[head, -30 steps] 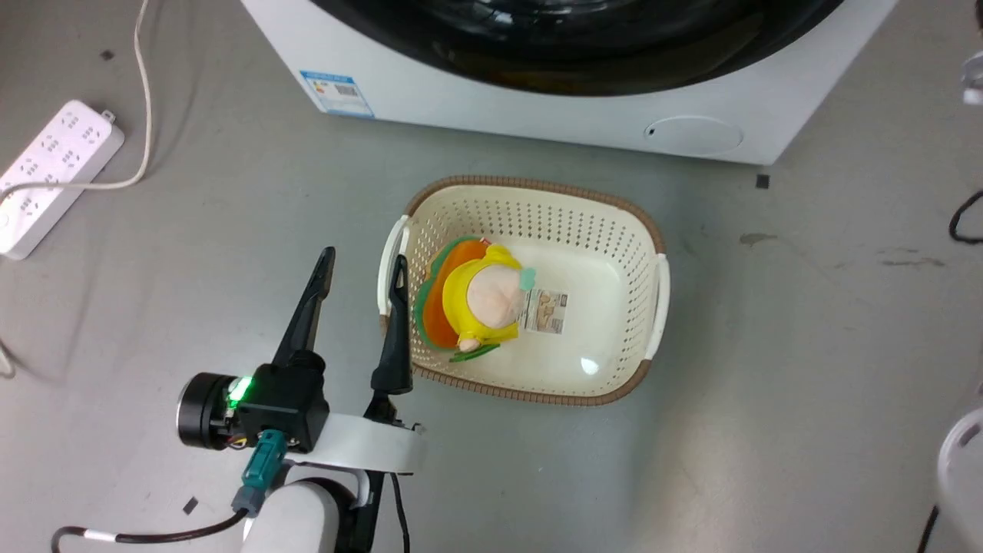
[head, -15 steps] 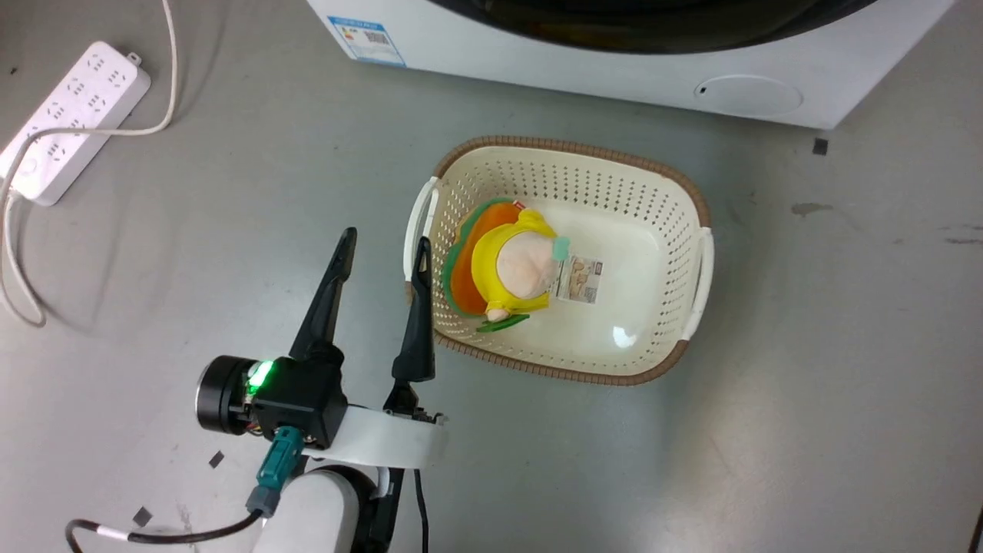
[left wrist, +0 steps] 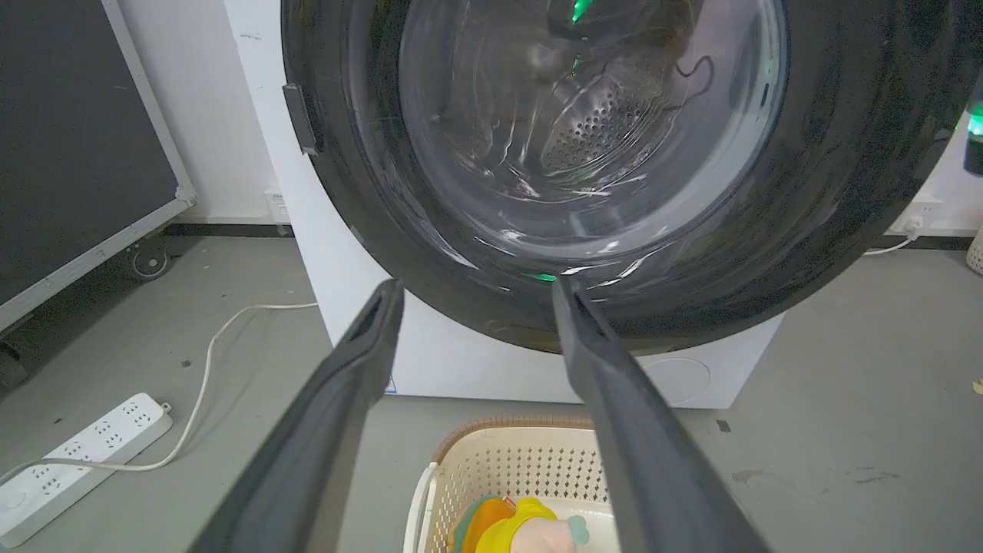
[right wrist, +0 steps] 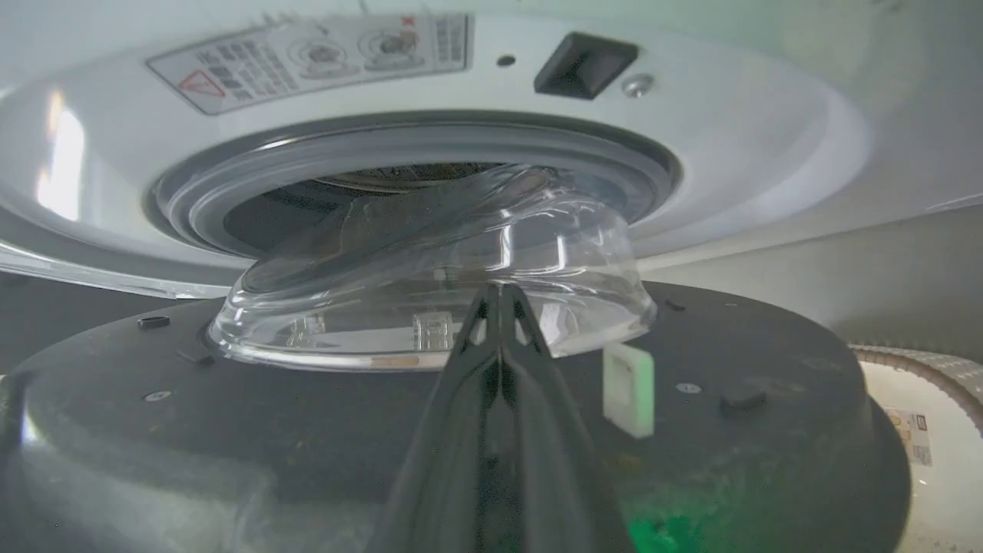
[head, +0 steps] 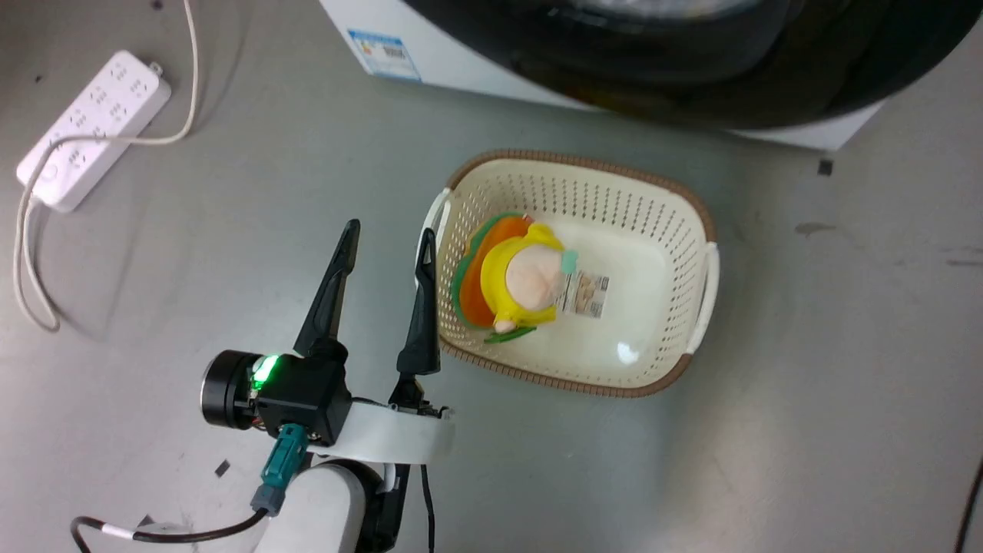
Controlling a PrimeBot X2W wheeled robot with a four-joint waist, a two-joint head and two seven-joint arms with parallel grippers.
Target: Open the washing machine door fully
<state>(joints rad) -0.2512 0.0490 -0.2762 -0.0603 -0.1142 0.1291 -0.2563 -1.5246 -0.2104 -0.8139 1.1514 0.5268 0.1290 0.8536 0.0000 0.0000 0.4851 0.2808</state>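
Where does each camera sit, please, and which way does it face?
Head view: on the head, facing down at the floor, the basket holding a plush toy, the power strip; the open left gripper and forearm show.
Left wrist view: on the left wrist, facing along its fingers at the washing machine door.
Right wrist view: on the right wrist, facing past the shut right gripper at that door's inner side and glass bowl.
Shared: head and left wrist views both show basket and power strip.
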